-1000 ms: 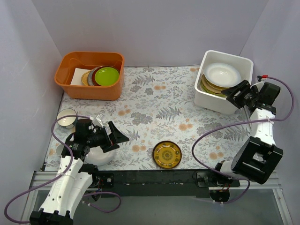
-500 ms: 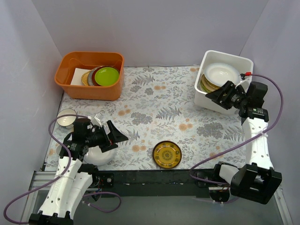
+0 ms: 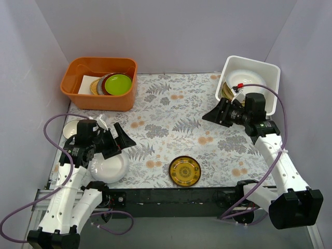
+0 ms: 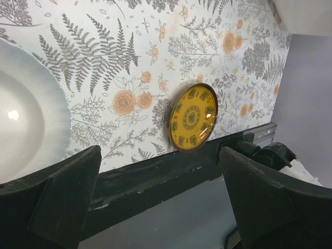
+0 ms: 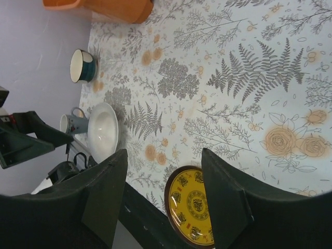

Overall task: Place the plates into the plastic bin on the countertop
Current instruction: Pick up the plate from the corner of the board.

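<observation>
An amber patterned plate (image 3: 185,170) lies flat near the countertop's front edge; it also shows in the left wrist view (image 4: 193,118) and the right wrist view (image 5: 194,207). A plain white plate (image 3: 110,166) lies at the front left (image 4: 21,124) (image 5: 102,129). The white plastic bin (image 3: 249,59) stands at the back right with stacked plates inside, a white one (image 3: 246,80) on top. My left gripper (image 3: 122,140) (image 4: 160,153) is open and empty, well above the white plate's far edge. My right gripper (image 3: 215,115) (image 5: 165,155) is open and empty, left of the bin, over the countertop (image 3: 171,124).
An orange tub (image 3: 98,98) at the back left holds stacked plates with a lime-green one (image 3: 118,83) on top. A small dark-rimmed bowl (image 5: 82,66) and a mug (image 5: 72,123) stand at the left edge. A black rail (image 3: 166,196) runs along the front.
My right gripper has moved from over the bin leftward and out over the countertop. My left gripper has lifted back and left, uncovering the white plate.
</observation>
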You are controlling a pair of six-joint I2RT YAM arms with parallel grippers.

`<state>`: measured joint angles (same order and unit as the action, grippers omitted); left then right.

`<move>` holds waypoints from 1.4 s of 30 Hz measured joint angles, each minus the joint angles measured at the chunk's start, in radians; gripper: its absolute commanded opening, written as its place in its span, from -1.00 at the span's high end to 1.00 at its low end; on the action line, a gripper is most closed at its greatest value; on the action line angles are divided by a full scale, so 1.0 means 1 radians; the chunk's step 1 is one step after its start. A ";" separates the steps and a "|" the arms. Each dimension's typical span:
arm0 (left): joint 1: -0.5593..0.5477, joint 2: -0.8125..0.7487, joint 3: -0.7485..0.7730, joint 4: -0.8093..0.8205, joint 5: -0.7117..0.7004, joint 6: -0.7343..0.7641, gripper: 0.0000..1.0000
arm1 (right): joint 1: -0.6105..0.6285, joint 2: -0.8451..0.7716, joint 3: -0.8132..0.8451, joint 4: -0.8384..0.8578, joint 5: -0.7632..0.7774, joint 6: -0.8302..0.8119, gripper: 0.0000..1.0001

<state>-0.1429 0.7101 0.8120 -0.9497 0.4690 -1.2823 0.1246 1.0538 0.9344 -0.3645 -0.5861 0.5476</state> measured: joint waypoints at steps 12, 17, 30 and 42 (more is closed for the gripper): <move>0.000 0.124 0.138 -0.096 -0.198 0.049 -0.96 | 0.339 0.120 -0.018 0.070 0.108 0.057 -0.32; 0.000 0.138 0.182 -0.152 -0.302 0.053 -0.96 | 0.502 0.224 -0.026 0.136 0.144 0.092 -0.32; 0.000 0.187 0.298 -0.241 -0.474 0.084 -0.96 | 0.755 0.541 0.031 0.274 0.156 0.142 -0.32; 0.000 0.183 0.294 -0.243 -0.440 0.107 -0.96 | 0.891 0.777 0.115 0.607 0.072 0.274 -0.32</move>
<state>-0.1429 0.8932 1.1057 -1.1931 0.0292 -1.1751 1.0157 1.8309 1.0496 0.2420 -0.5144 0.8215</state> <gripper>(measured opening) 0.982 0.663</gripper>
